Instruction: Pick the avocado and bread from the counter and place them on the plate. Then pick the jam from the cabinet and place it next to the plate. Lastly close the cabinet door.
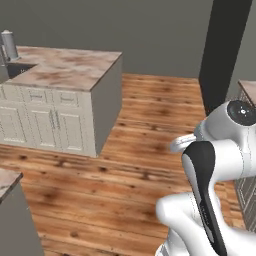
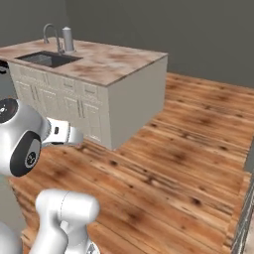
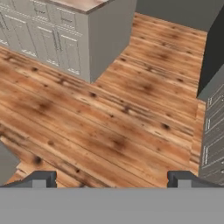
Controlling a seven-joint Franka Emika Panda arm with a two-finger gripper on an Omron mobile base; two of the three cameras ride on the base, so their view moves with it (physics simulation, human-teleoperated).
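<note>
The avocado, bread, plate and jam cannot be made out anywhere. The pincer point(image 3: 111, 178) hangs with its jaws wide and nothing between them, pointing down at bare wooden floor point(image 3: 109, 118). Ahead stands an island desk point(image 2: 99, 62) with a marbled beige top over cream drawers, its long axis running left to right across the right base view; its far left end is cut off. A sink point(image 2: 47, 58) with a curved tap point(image 2: 51, 34) and a grey canister point(image 2: 68, 39) sit at that end.
</note>
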